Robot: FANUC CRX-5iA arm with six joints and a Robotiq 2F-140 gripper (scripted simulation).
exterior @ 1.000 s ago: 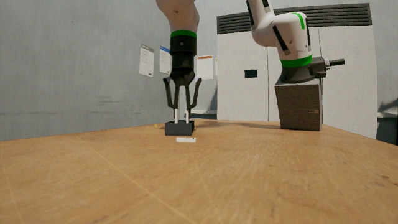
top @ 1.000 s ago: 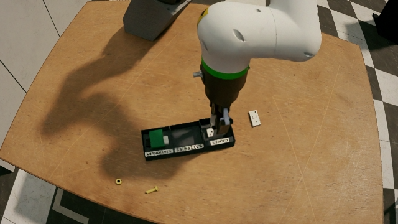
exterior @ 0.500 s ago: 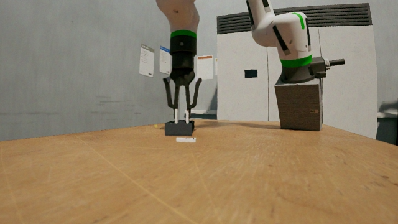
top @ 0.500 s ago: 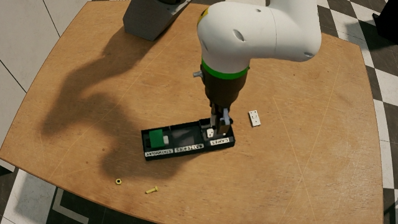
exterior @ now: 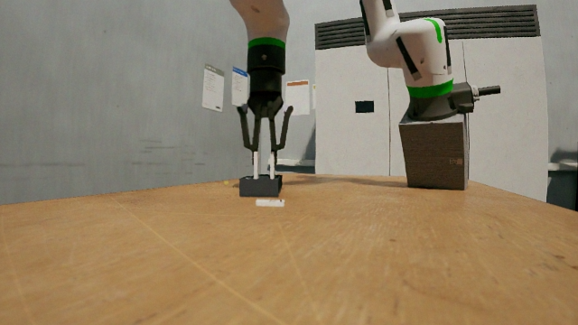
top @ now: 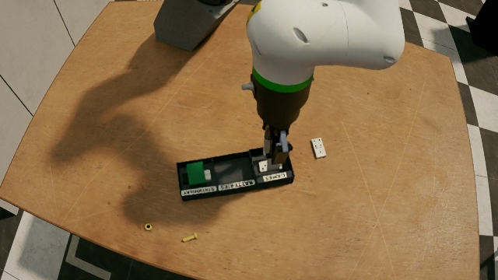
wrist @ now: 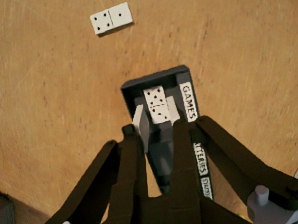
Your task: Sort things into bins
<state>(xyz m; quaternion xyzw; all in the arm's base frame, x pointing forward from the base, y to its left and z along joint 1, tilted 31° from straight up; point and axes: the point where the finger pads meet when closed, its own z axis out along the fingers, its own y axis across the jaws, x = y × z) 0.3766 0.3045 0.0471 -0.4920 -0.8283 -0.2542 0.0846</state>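
A black three-part bin tray [top: 235, 175] carries the labels STATIONERY, BATTERIES and GAMES. A white domino [top: 263, 166] rests inside the GAMES part [top: 265, 168]; it also shows in the wrist view [wrist: 160, 104]. My gripper [top: 274, 153] [exterior: 264, 173] points straight down over that part, its fingertips at the bin's rim and a narrow gap apart, with nothing between them. A second white domino [top: 318, 148] lies flat on the table just right of the tray and shows in the wrist view [wrist: 111, 19]. A green block [top: 195, 173] and a small white piece [top: 208, 174] sit in the STATIONERY part.
A yellow nut [top: 148, 226] and a yellow bolt [top: 190, 237] lie near the table's front edge, in front of the tray. The arm's grey base block [top: 187, 19] stands at the back of the table.
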